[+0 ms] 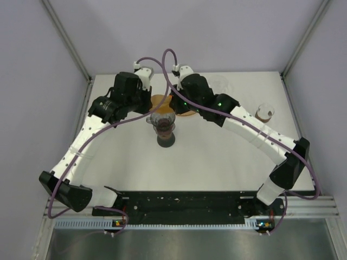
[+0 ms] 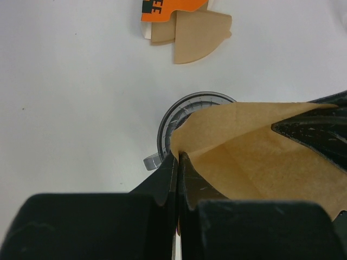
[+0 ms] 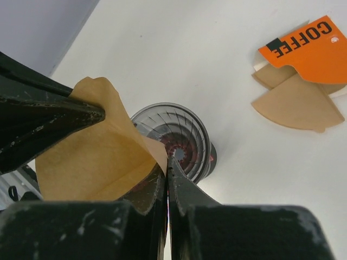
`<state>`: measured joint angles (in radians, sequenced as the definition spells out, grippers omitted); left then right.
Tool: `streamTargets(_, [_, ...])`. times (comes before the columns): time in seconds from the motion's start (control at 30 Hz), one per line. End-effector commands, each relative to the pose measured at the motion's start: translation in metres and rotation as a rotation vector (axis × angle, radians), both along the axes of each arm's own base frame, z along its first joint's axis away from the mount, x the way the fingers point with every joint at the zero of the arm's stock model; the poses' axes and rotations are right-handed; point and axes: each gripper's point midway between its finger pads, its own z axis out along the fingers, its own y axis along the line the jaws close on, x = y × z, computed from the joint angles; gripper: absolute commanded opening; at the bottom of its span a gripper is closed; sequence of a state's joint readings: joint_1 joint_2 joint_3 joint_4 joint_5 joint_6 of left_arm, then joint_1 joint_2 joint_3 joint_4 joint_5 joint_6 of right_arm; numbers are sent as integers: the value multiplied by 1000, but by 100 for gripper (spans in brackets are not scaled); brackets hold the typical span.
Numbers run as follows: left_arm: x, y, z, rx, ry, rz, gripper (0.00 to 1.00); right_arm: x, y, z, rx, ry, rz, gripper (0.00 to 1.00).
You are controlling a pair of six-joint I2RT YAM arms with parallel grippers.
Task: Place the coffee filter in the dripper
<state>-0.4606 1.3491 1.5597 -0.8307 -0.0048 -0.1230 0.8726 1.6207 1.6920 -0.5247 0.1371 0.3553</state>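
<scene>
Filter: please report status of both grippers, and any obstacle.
Both shut: left gripper on one edge of filter, right gripper on opposite edge. Filter spread open above dripper, not yet inside. Dripper mouth clear; spare filters lie apart.

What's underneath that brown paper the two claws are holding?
The dripper sits below the filter. Its ribbed inside and bottom hole show in the right wrist view. The filter hides part of its rim.

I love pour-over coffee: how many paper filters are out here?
3: one filter pinched by the left fingers and right fingers above the dripper; two spare filters peeking from the orange pack. Others may hide inside.
</scene>
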Motion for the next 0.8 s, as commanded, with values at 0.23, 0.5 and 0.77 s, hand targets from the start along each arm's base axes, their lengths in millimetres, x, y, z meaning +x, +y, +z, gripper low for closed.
streamTargets(0.23, [-1,13,-24,58,28,-4,0,14,5,-5,-36,38,69,0])
streamTargets(0.5, [-4,-8,-42,-3,82,-93,0,19,5,1,-35,-7,69,21])
streamTargets(0.77, [-3,-18,-47,-20,88,-139,0,24,1,-5,-51,-22,72,31])
